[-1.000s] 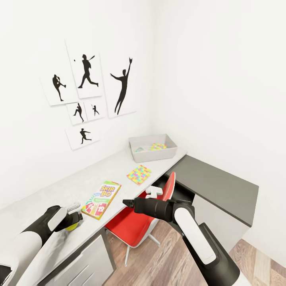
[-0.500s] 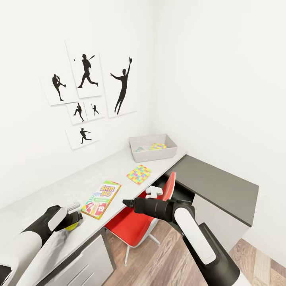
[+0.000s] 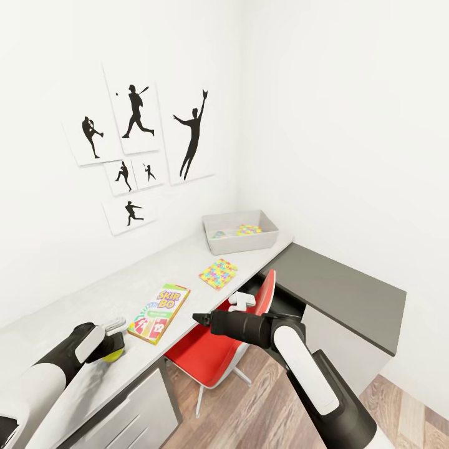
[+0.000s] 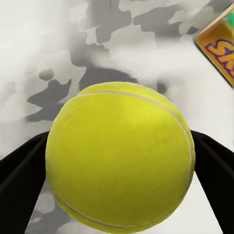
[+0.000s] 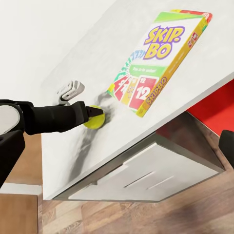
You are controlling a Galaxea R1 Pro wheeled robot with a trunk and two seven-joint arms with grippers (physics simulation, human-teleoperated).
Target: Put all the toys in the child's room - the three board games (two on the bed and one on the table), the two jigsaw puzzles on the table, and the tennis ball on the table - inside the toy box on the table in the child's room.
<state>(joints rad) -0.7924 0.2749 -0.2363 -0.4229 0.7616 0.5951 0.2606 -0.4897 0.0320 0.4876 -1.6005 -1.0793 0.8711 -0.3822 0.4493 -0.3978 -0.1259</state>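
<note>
My left gripper (image 3: 114,352) is shut on the yellow-green tennis ball (image 3: 113,357) at the near end of the table (image 3: 81,299). In the left wrist view the ball (image 4: 119,158) sits between both black fingers (image 4: 19,170), just over the marbled top. The Skip-Bo board game (image 3: 159,305) lies flat to its right. Farther along lies one jigsaw puzzle (image 3: 218,274). The toy box (image 3: 240,242) stands at the far corner with another puzzle (image 3: 249,229) inside. My right gripper (image 3: 198,319) hangs open off the desk's front edge, above the chair. The bed is out of view.
A red chair (image 3: 209,352) stands tucked at the desk under my right arm. A lower dark grey cabinet (image 3: 340,296) joins the desk at the right. Drawers (image 5: 146,178) hang under the desk front. Baseball silhouette pictures (image 3: 134,118) hang on the wall behind.
</note>
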